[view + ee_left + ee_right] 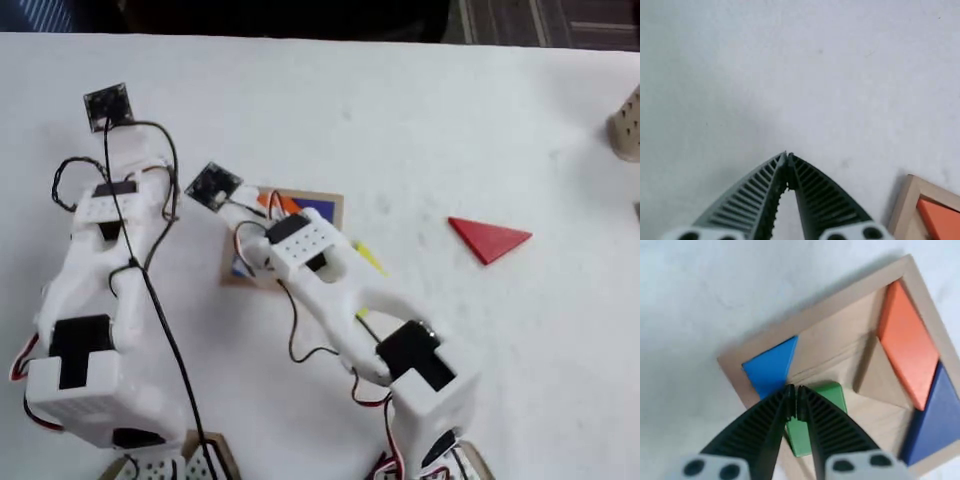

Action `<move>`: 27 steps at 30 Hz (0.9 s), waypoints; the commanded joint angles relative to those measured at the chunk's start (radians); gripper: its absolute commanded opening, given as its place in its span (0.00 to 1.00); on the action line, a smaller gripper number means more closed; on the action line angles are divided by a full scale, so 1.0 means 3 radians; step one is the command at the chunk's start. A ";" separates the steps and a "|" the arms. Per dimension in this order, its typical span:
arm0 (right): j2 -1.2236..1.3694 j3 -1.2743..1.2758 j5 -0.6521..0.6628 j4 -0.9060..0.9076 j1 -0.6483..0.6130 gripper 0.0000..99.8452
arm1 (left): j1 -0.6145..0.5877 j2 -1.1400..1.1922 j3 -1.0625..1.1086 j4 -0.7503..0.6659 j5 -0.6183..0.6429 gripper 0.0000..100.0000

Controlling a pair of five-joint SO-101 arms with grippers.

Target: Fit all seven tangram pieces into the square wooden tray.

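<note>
The square wooden tray lies under my right arm. It holds a light blue triangle, a green piece, an orange parallelogram and a dark blue triangle, with a wood-coloured triangle among them. My right gripper is shut with nothing in it, its tips just above the green piece's edge. My left gripper is shut over bare table, to the left of the tray's corner. A red triangle lies loose to the right of the tray. A yellow piece peeks out beside the right arm.
The table is white. A pale perforated cylinder stands at the right edge. Cables run over both arms. The right arm covers most of the tray in the high view.
</note>
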 commanded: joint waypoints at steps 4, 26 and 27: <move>-0.0243 0.0061 0.0026 0.0146 0.0187 0.02 | -0.0028 -0.0023 -0.0092 -0.0082 0.0005 0.02; -0.0990 0.0511 0.0026 0.0422 0.0591 0.02 | -0.0028 -0.0018 -0.0102 -0.0082 0.0005 0.02; -0.0959 0.0532 0.0026 0.0386 0.0591 0.02 | -0.0028 -0.0018 -0.0102 -0.0082 0.0005 0.02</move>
